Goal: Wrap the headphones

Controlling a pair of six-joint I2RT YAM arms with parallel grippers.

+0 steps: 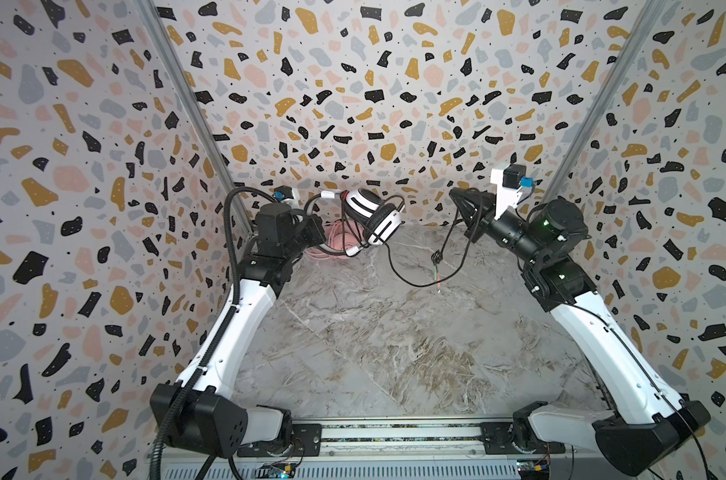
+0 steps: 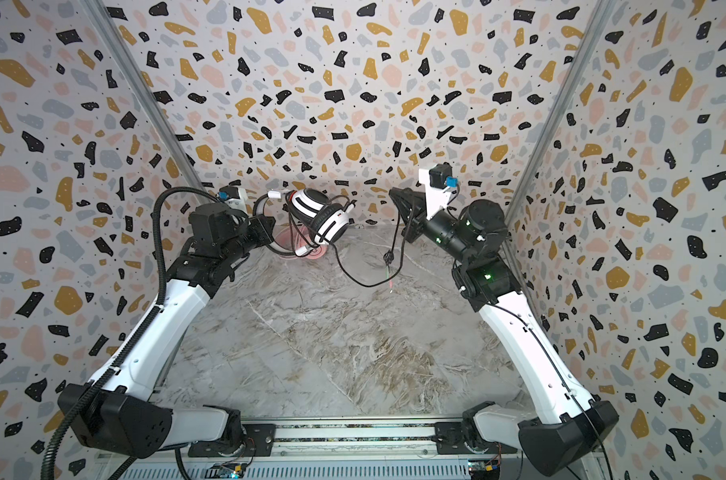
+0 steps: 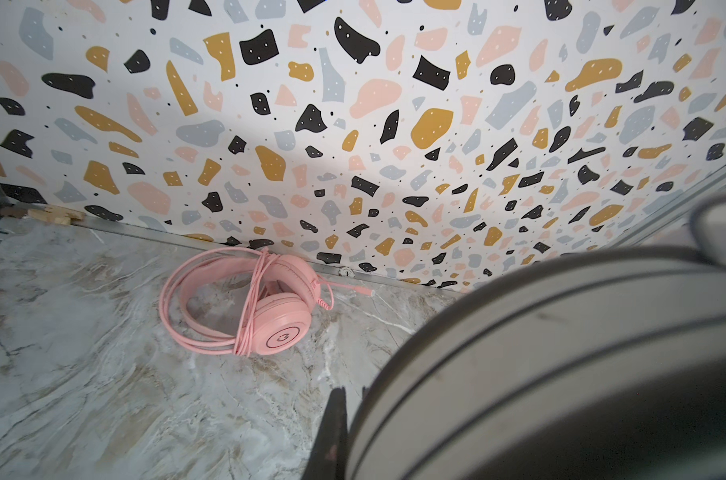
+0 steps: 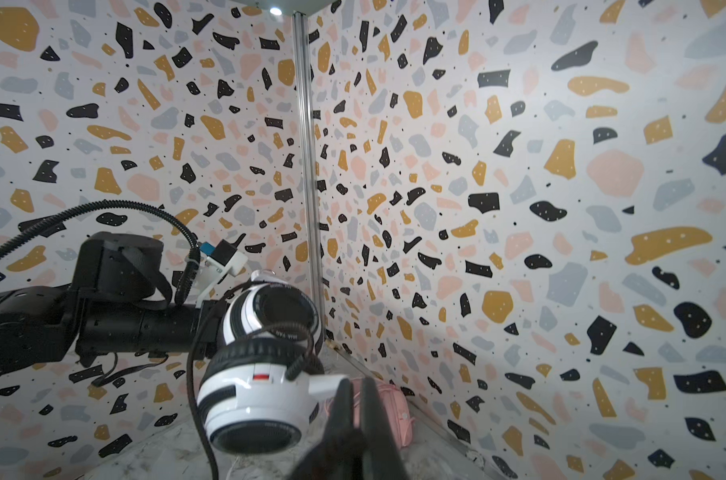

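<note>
The white headphones [image 1: 373, 212] with black stripes hang above the table at the back left, ear cups folded together. My left gripper [image 1: 317, 232] is shut on their headband [image 3: 560, 353], which fills the left wrist view beside my left gripper [image 3: 350, 392]. Their black cord [image 1: 411, 282] sags above the table and rises to my right gripper [image 1: 456, 193], raised at the back right and shut on the cord near the base of its fingers. The plug end [image 1: 436, 259] dangles below it. The pink headphones [image 3: 278, 316] lie on the table by the back wall, pink cord wound round them.
Terrazzo-patterned walls close in the marble table [image 1: 373, 353] on three sides. Small wooden pieces [image 3: 53, 216] lie at the foot of the back wall in the left corner. A metal rail [image 1: 394, 432] with both arm bases runs along the front edge.
</note>
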